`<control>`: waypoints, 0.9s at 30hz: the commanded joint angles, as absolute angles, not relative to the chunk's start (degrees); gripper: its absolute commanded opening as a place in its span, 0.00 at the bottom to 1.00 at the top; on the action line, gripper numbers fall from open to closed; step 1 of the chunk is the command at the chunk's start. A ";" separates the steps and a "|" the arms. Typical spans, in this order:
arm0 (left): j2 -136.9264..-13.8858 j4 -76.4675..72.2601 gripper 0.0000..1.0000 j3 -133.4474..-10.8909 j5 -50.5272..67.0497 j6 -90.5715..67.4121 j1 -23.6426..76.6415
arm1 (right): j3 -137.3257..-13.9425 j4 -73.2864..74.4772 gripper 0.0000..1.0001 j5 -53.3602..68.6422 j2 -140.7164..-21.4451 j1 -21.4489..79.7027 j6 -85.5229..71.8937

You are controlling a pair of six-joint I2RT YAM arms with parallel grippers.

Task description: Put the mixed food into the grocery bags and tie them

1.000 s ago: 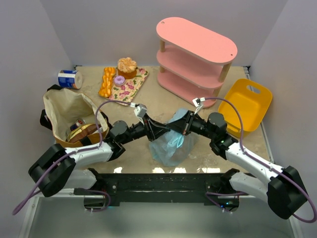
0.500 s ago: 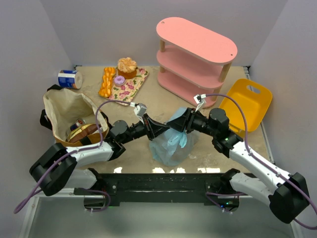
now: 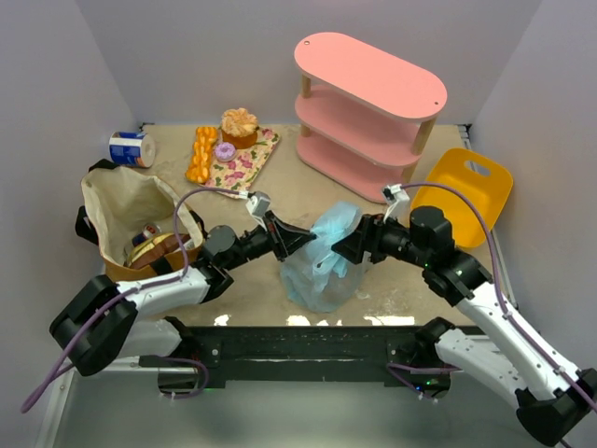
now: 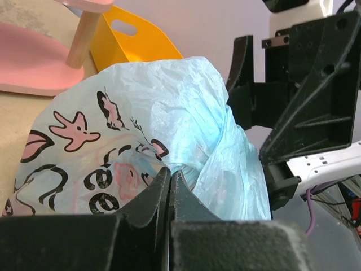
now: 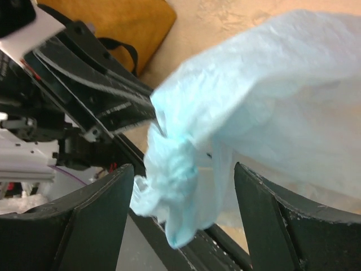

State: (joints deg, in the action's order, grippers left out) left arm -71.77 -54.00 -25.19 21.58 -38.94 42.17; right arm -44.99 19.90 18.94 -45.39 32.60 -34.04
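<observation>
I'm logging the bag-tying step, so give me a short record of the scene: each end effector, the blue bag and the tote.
left end effector: shut, pinching the blue plastic bag just below its gathered top
right end effector: open, fingers either side of the bag's twisted top, not gripping
blue plastic bag: standing on the table between the arms, top bunched
knot: cannot tell
canvas tote: open, on the left, food inside

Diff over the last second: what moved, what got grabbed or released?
The right end effector opened and shifted slightly to the right. It now sits open, with the bag's twisted end loose between its fingers. The left end effector has just closed on the bag's neck. Tote, shelf and basket are unmoved.
</observation>
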 commanded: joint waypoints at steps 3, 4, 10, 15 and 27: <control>-69.09 -53.35 0.00 -27.60 20.04 -37.71 41.13 | -45.00 25.14 0.72 21.61 -39.64 32.69 -28.48; -69.00 -53.09 0.00 -27.68 19.95 -37.71 41.05 | -44.30 24.96 0.71 23.45 -39.03 32.70 -27.69; -68.47 -51.42 0.00 -28.39 19.78 -37.00 40.78 | -41.84 20.92 0.68 28.90 -39.81 32.70 -25.93; -68.20 -50.37 0.00 -28.83 19.69 -36.65 40.61 | -39.73 17.42 0.64 31.38 -43.41 32.70 -25.31; -62.41 -41.67 0.00 -28.92 18.98 -33.14 36.40 | -41.74 19.33 0.00 19.90 -44.12 32.70 -26.37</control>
